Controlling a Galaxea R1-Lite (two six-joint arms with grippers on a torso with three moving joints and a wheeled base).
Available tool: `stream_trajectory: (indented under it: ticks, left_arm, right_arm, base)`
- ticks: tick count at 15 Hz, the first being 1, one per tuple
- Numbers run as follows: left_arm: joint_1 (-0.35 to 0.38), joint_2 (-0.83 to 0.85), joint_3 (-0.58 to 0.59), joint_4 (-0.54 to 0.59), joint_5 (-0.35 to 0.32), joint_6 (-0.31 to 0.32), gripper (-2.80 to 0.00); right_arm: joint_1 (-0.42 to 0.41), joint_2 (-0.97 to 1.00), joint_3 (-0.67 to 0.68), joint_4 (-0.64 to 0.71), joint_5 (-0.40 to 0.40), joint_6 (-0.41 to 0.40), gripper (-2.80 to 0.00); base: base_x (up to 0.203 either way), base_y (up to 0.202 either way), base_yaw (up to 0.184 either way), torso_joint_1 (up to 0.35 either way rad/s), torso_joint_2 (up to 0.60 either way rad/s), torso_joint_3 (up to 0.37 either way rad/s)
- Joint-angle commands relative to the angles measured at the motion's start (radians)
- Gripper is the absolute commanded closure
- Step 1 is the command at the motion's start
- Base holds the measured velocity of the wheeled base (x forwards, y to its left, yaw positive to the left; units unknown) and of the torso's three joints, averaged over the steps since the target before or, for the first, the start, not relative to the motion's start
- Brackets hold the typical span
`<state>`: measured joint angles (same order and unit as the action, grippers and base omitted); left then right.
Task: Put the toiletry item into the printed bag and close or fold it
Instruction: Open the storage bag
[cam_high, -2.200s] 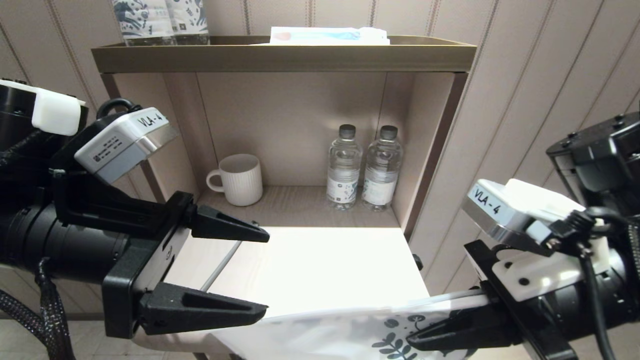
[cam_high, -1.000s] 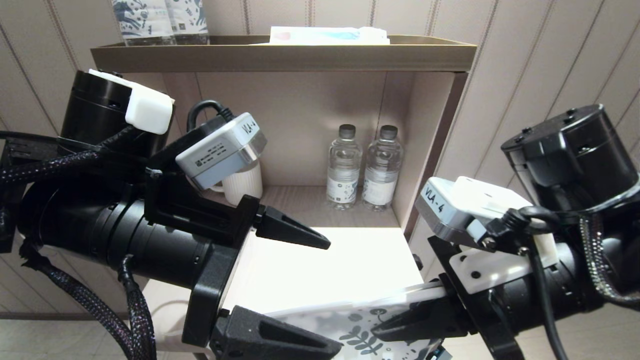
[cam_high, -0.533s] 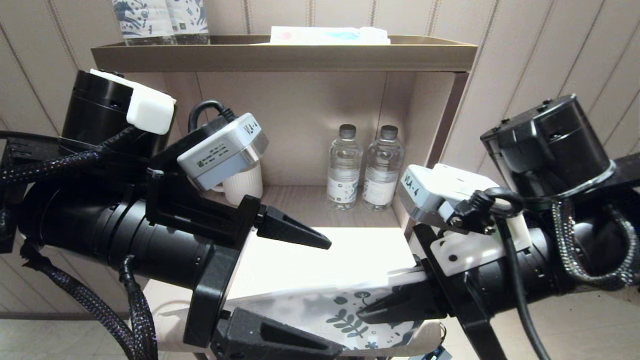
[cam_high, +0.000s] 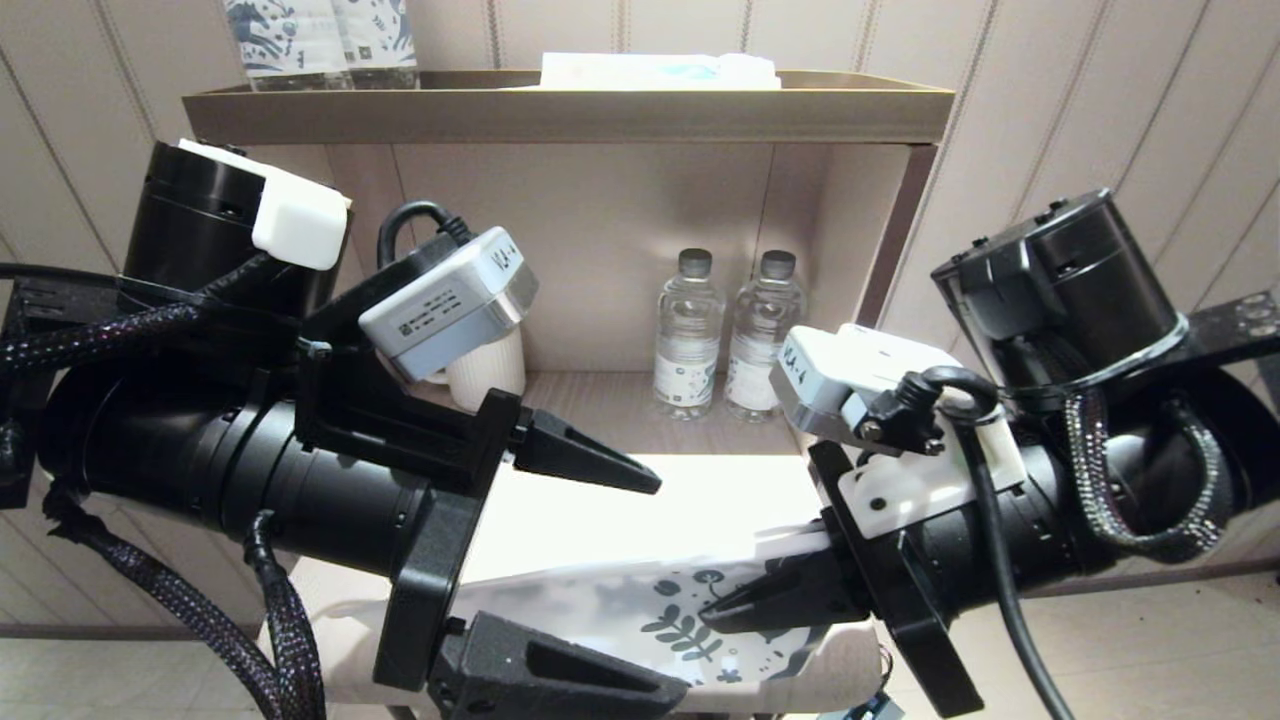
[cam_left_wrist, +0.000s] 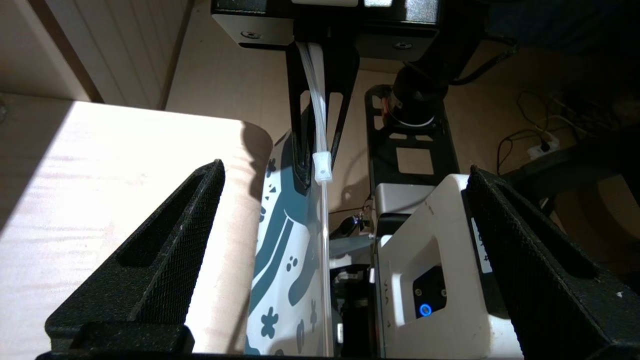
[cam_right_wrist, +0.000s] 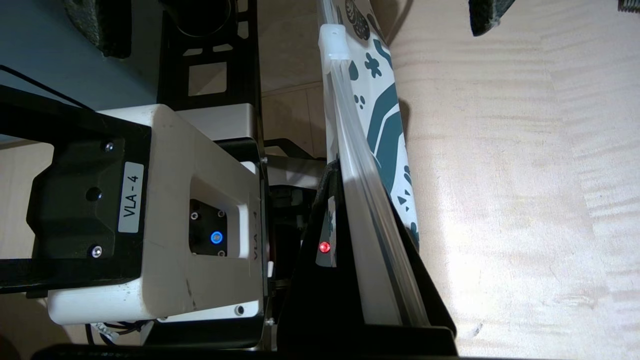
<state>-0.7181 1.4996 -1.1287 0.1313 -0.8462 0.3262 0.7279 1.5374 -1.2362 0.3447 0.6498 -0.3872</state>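
1. The flat white plastic pouch with dark blue-green leaf prints (cam_high: 660, 620) lies along the front edge of the pale wooden shelf top (cam_high: 640, 510), its printed end toward the right corner.
2. The right gripper (cam_high: 745, 605) is closed on the pouch's printed end, at the clear zip strip (cam_right_wrist: 370, 210).
3. The left gripper (cam_high: 610, 580) has its jaws wide apart, one on each side of the pouch's other end, not touching it.
4. The pouch's long axis runs from left to right.
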Motion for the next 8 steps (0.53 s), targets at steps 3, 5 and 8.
stream_trajectory:
  ticks: [3,5,8]
  left_arm:
    - [0.000,-0.001,0.006,-0.001,-0.004,0.004,0.00]
    - [-0.006,0.001,0.007,-0.007,-0.004,0.004,0.00]
    - [-0.007,0.001,0.010,-0.007,-0.004,0.010,0.00]
  right_arm:
    - [0.001,0.001,0.000,0.002,0.004,-0.002,0.00]
    - [0.002,0.003,-0.003,0.000,0.004,-0.002,0.00]
    - [0.004,0.006,-0.006,0.000,0.004,-0.002,0.00]
  base:
    - [0.000,0.000,0.000,0.000,0.00,0.000]
    - [0.000,0.000,0.000,0.000,0.00,0.000]
    - [0.000,0.000,0.000,0.000,0.00,0.000]
